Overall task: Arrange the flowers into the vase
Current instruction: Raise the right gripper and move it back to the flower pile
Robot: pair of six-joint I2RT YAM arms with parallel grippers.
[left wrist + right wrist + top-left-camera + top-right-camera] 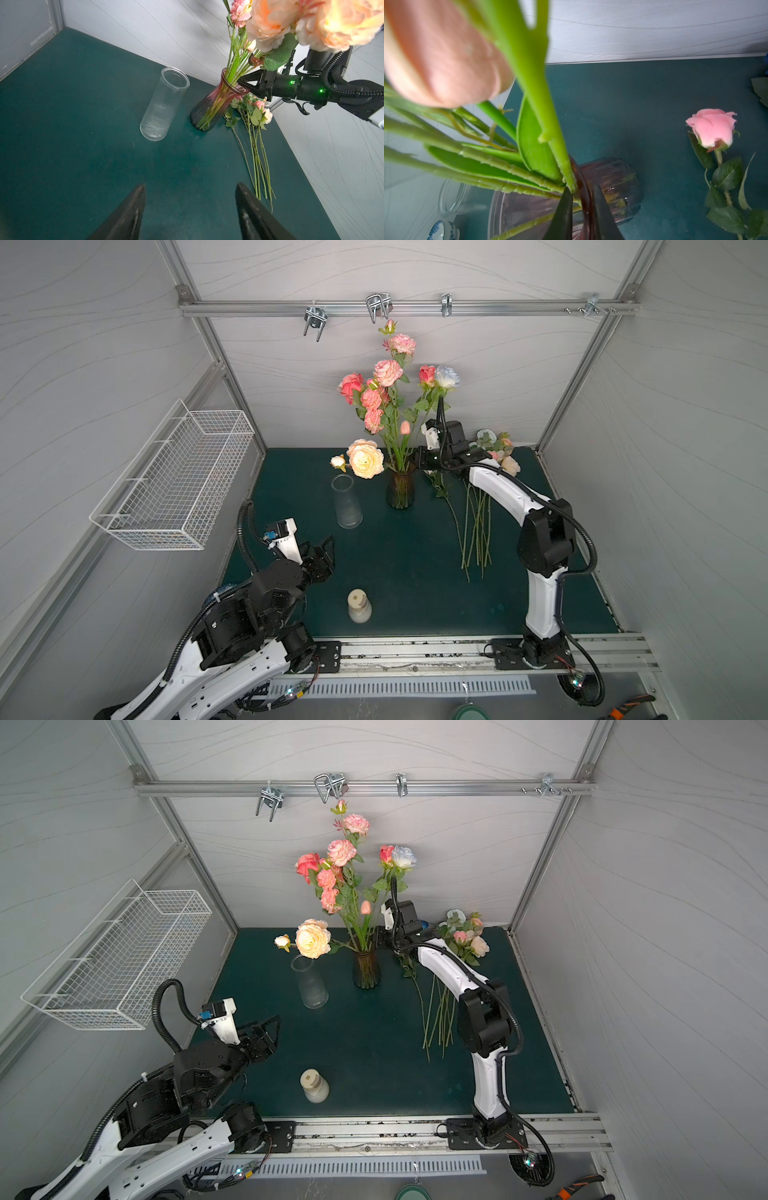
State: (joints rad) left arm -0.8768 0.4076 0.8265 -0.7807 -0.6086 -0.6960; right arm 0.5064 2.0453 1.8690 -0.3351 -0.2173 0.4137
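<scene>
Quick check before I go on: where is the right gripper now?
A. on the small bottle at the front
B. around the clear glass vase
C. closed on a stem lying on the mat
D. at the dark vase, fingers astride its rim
D: in the right wrist view the right gripper has one finger inside and one outside the rim of the dark vase.

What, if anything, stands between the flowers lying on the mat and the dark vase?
The right gripper is at the rim of the dark vase, on the side facing the lying flowers, and its arm crosses above their blooms. Nothing else visible lies between them.
</scene>
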